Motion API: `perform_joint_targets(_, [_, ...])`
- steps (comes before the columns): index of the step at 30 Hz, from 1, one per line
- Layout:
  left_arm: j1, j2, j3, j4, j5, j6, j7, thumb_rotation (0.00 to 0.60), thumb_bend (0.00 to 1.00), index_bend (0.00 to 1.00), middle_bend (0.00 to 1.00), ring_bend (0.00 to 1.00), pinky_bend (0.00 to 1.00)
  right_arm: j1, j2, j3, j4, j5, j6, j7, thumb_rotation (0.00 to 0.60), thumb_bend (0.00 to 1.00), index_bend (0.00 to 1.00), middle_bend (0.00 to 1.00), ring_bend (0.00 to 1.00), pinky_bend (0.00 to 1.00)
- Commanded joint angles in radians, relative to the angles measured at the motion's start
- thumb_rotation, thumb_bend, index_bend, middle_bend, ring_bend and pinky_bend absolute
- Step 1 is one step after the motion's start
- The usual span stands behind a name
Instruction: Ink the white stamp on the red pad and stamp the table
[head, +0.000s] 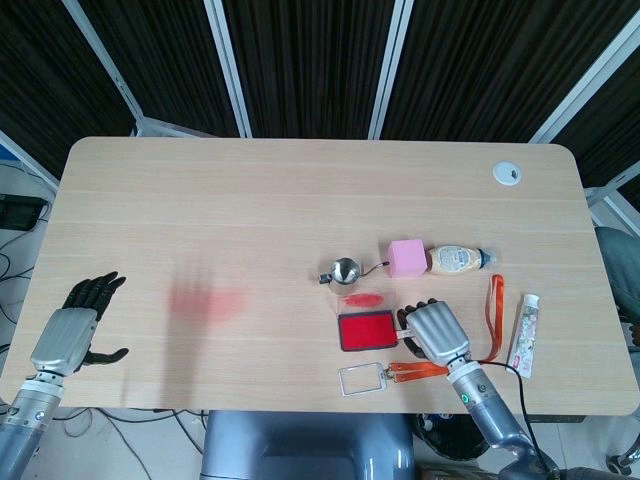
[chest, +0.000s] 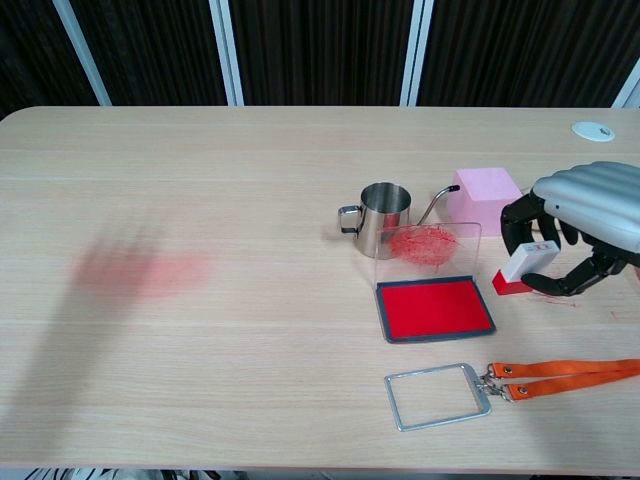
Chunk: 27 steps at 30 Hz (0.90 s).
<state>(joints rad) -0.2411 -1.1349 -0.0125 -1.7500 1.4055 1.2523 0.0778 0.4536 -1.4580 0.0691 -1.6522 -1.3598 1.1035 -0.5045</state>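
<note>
R hand (chest: 575, 235) grips white stamp (chest: 520, 266), tilted, just right of red pad (chest: 434, 309) w/ lid up, near table (chest: 250, 180) edge. L hand (head: 72, 328) far left, fingers spread, holding nothing

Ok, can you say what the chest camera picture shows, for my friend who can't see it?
The robot's right hand holds a white stamp with a red base just right of an open red ink pad on a wooden table. Behind the pad stand a small metal cup and a pink block.
</note>
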Motion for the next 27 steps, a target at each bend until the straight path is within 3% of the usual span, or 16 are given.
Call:
perform_joint_targets(1, [0.000,0.001,-0.001,0.000,-0.001,0.000,-0.003,0.600,0.01,0.00,0.00,0.00,0.00,0.011,-0.035,0.007,-0.004,0.044,-0.014,-0.041,0.600,0.61,0.81,0.69,0.56,0.57])
perform_joint_targets(15, [-0.006,0.008,-0.001,-0.004,0.000,-0.012,-0.021,0.600,0.01,0.00,0.00,0.00,0.00,0.054,-0.187,0.053,0.039,0.225,-0.019,-0.164,0.600,0.62,0.83,0.70,0.57,0.57])
perform_joint_targets(27, [-0.009,0.012,0.001,-0.005,0.003,-0.018,-0.028,0.600,0.01,0.00,0.00,0.00,0.00,0.082,-0.248,0.062,0.075,0.304,-0.013,-0.195,0.600,0.62,0.83,0.71,0.57,0.57])
